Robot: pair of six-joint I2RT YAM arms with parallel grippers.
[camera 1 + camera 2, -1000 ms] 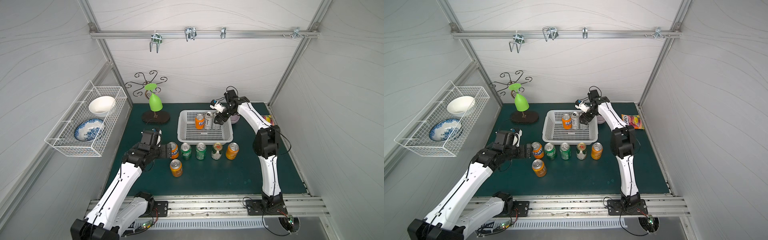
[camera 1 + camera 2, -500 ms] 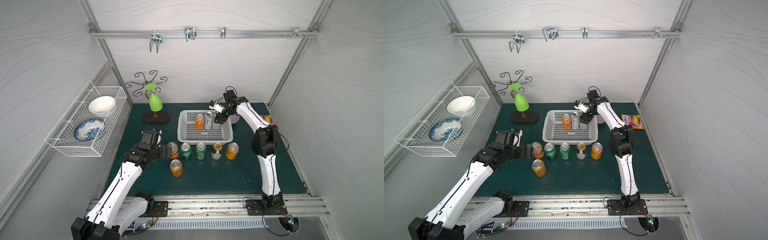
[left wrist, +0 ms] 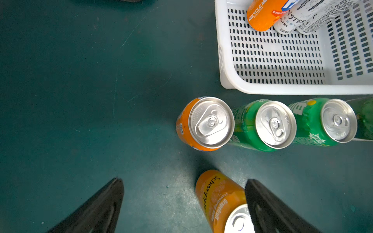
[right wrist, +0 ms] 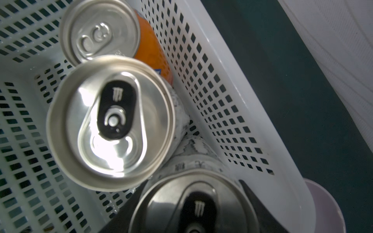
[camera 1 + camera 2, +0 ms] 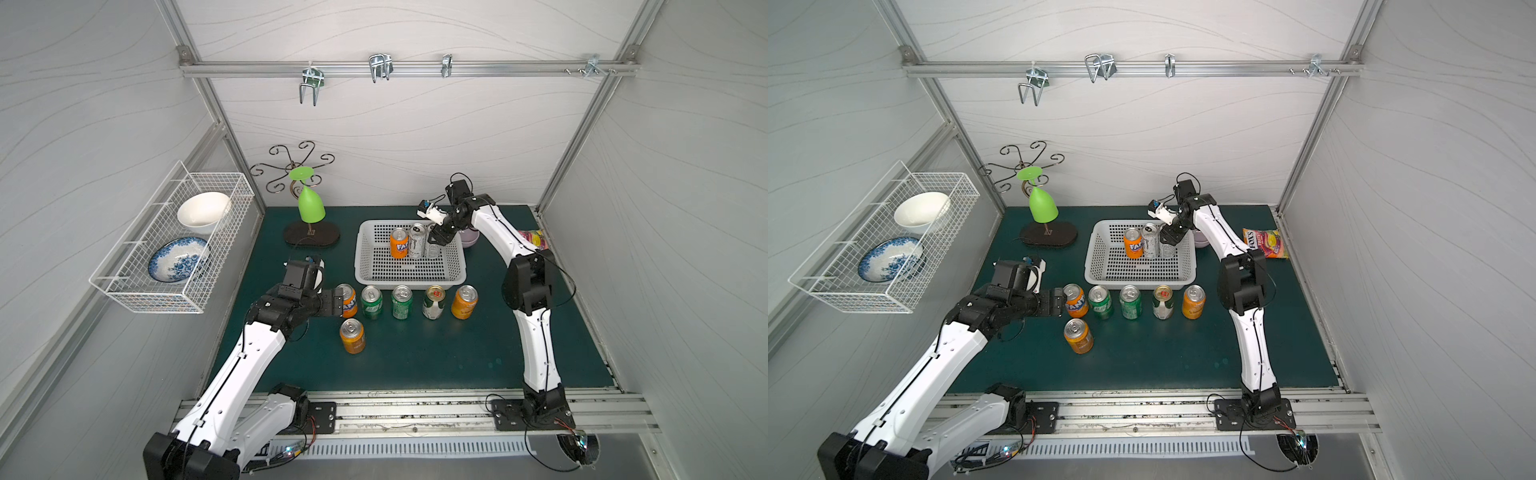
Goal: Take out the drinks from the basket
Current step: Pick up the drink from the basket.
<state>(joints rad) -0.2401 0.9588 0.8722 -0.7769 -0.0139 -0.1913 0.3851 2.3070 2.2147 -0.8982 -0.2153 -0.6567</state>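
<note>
Nine drink cans counted. All stood upright, long axis vertical, pull-tab ends up.

Three were in the basket, bunched in a line toward its back wall:
- one orange Fanta can
- first silver-white can, touching it
- second silver-white can, nearest the basket's right wall

Six were on the worktop. Five formed a row just along the basket's front rim, from left to right:
- left-end orange can
- first green can
- second green can
- green-white can with a gold top
- right-end orange can

A lone orange can stood in front of the row's left end.

Tally: four orange, two green, one green-white, two silver-white.

There was one basket, open side up, its long axis parallel to the worktop's back edge. It sat toward that edge, a little right of the middle.

The right tool reached down over the basket's back right corner. Its fingers stood on either side of the second silver-white can near the top, close against it. Could not tell whether they pinched it.

The left tool had its fingers spread wide. It pointed along the row, just beside the left-end orange can.

Outward from there:
- one lilac bowl just beyond the basket's back right corner
- one candy bag near the worktop's right edge
- one glass stand toward the back left corner, with one green glass hanging upside down from it
- one wire rack on the left wall, holding two bowls, a white bowl and a blue-patterned bowl
</note>
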